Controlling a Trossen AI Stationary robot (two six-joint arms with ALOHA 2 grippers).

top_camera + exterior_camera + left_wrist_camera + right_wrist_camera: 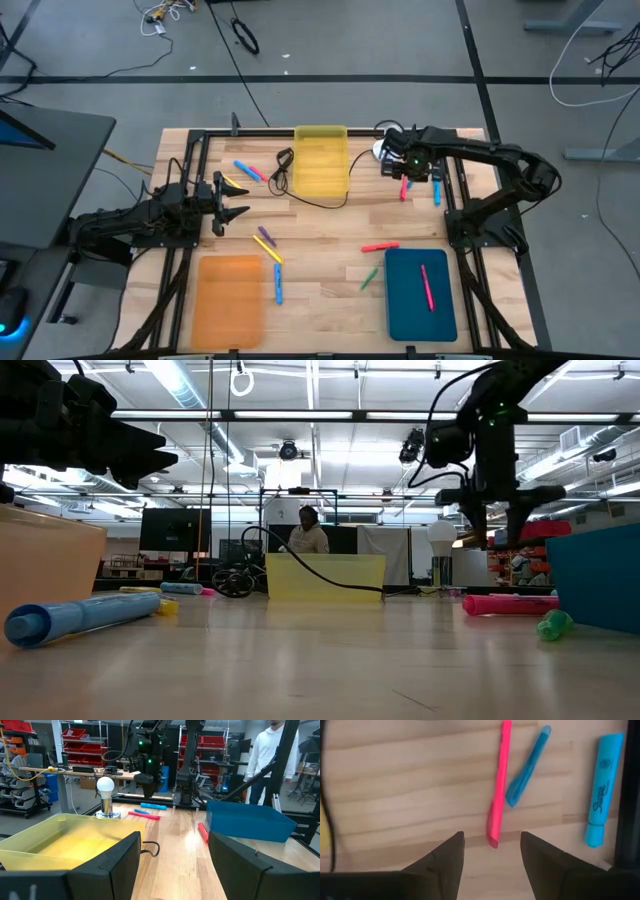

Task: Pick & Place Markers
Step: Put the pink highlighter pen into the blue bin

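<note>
Pink marker under right gripper: a pink marker (499, 785) lies flat on the wood; its near end sits in line with the gap between the right arm's two fingers, below them and not touched.
Neighbours: a slim blue marker lies close by that marker's side; a blue highlighter (601, 790) lies apart from both, near the black frame rail.
Right gripper: the right gripper (410, 172) hangs above the table's far right part, just beside the yellow tray (320, 160); its fingers (445, 862) stand parted with nothing between them.
Marker already in a tray: one pink marker (427, 285) lies inside the teal tray (420, 295).
Loose markers mid-table: a pink one (380, 247) and a green one (370, 277) near the teal tray; purple, yellow and blue ones (272, 258) by the orange tray (228, 300).
Far-left markers: blue and pink ones (250, 170) left of the yellow tray.
Left gripper: the left gripper (232, 205) waits over the table's left side, fingers spread, empty.
Cable: a black cable (300, 195) trails past the front of the yellow tray.
</note>
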